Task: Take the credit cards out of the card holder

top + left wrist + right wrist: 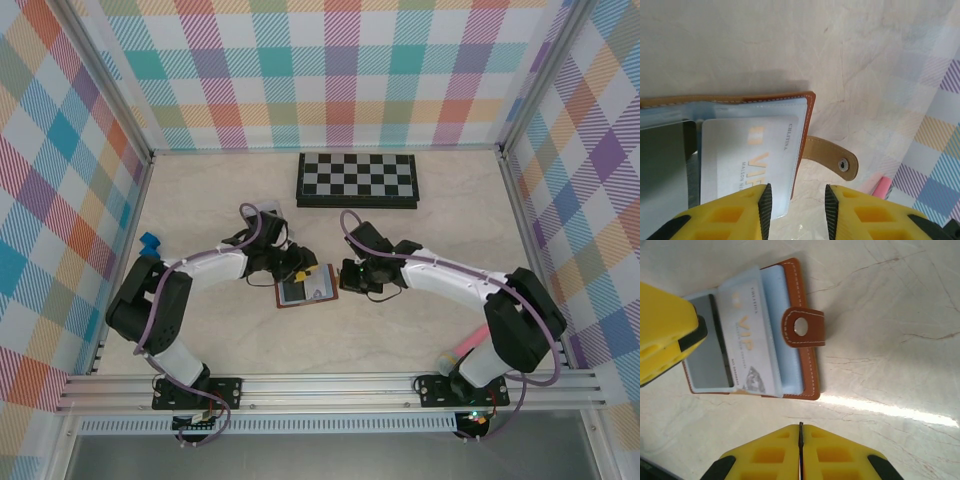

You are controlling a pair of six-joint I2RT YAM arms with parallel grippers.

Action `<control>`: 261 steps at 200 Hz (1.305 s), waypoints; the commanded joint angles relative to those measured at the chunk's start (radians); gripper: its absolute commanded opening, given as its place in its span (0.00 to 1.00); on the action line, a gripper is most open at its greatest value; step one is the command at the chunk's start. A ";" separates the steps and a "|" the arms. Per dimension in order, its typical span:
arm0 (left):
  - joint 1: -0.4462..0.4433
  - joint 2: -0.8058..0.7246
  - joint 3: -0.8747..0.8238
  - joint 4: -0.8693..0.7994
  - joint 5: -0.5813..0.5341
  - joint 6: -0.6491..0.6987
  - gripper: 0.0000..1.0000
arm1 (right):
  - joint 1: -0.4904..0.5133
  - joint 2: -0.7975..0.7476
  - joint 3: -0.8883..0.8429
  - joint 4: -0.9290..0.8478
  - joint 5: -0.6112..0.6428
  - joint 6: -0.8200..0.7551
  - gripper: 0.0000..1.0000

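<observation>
The card holder [306,291] lies spread open on the table, brown leather outside, blue-grey sleeves inside [790,340], with its clasp tab [832,156] sticking out to one side. A pale credit card printed "VIP" [747,160] sits in a clear sleeve, and a dark card [707,352] lies next to it. My left gripper [798,210] hovers over the holder's edge with its jaws apart. The sleeve's corner reaches between them, close to one pad [765,207]. My right gripper [801,440] is shut on nothing, a short way off the holder's side on bare table.
A black-and-grey chessboard [357,180] lies at the back of the table. A small blue block [150,243] sits by the left wall and a pink object [462,350] near the right arm's base. Checked walls enclose three sides.
</observation>
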 commanded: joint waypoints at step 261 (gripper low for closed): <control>0.142 0.140 -0.074 -0.005 0.150 0.234 0.24 | -0.009 0.588 0.437 -0.215 -0.080 -0.131 0.00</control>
